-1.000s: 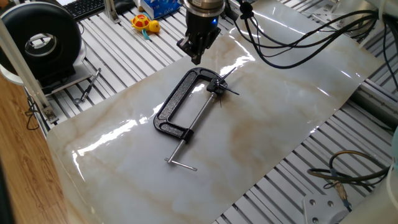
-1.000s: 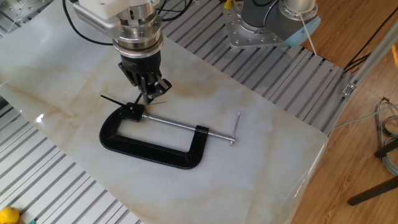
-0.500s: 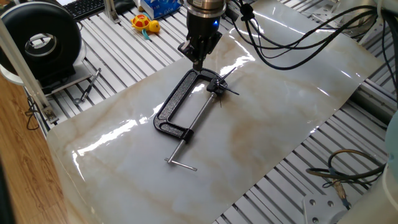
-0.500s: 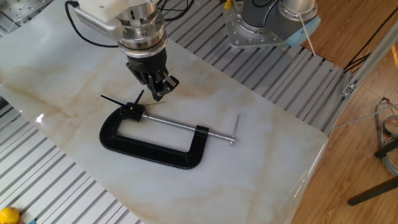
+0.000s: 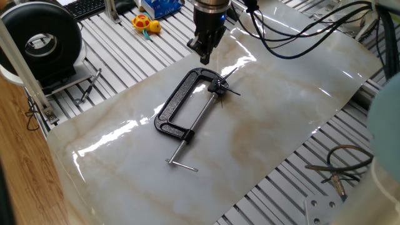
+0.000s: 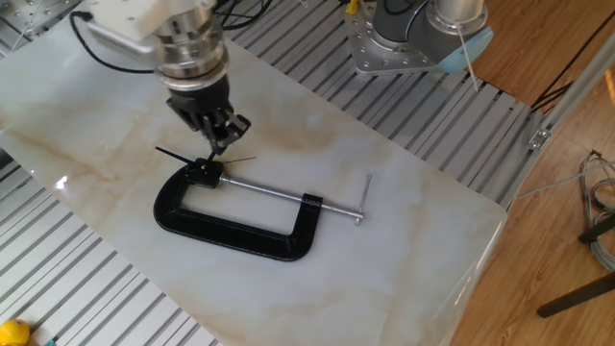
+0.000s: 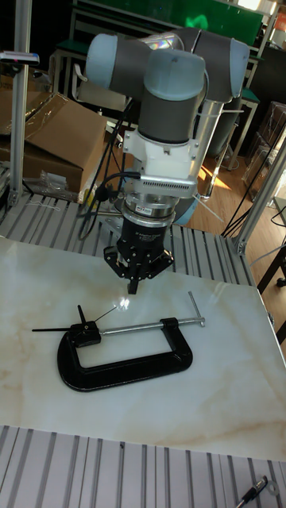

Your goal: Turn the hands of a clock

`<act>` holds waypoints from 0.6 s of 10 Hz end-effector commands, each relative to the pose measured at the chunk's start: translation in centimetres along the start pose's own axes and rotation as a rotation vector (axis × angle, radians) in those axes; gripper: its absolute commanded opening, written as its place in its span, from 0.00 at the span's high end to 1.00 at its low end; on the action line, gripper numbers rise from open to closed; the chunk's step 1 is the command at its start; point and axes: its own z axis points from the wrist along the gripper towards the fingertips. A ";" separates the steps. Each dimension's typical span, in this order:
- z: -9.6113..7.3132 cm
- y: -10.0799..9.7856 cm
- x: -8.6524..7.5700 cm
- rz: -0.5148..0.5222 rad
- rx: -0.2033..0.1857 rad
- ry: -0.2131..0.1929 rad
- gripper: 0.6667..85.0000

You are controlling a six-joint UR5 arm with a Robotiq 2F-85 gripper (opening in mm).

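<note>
A black C-clamp [image 5: 181,103] [image 6: 231,226] [image 7: 127,361] lies flat on the marble sheet. Its jaw holds the clock [image 5: 217,88] [image 6: 206,171] [image 7: 83,334], a small black hub. The hands [image 6: 173,154] [image 7: 52,329] [image 5: 229,73] are thin dark needles that fan out from the hub: one long, one short, one very fine. My gripper [image 5: 203,57] [image 6: 219,144] [image 7: 133,287] hangs well above and beside the clock. Its fingers are pressed to a point with nothing between them. In the tall fixed view the tip stands clear of the needles.
A black tyre-shaped device [image 5: 44,39] stands at the table's left. A yellow toy [image 5: 145,25] and a blue box [image 5: 159,7] lie behind it. Cables [image 5: 300,37] trail over the far side. The arm's base [image 6: 413,34] is bolted at the table edge.
My gripper shifted a little to one side and slightly down, staying above the clock. The clamp and the hands look unchanged.
</note>
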 end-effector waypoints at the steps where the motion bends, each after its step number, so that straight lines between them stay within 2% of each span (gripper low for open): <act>1: 0.1 -1.8 -2.0 0.018 0.027 -0.066 0.98; 2: 0.4 -3.6 -2.3 0.004 0.118 -0.072 0.99; 3: 1.6 -4.4 -2.9 -0.001 0.115 -0.061 0.99; 5: 4.3 -6.0 -4.1 -0.040 0.013 -0.036 0.98; 6: 4.3 -4.8 -3.8 -0.030 -0.047 -0.025 0.95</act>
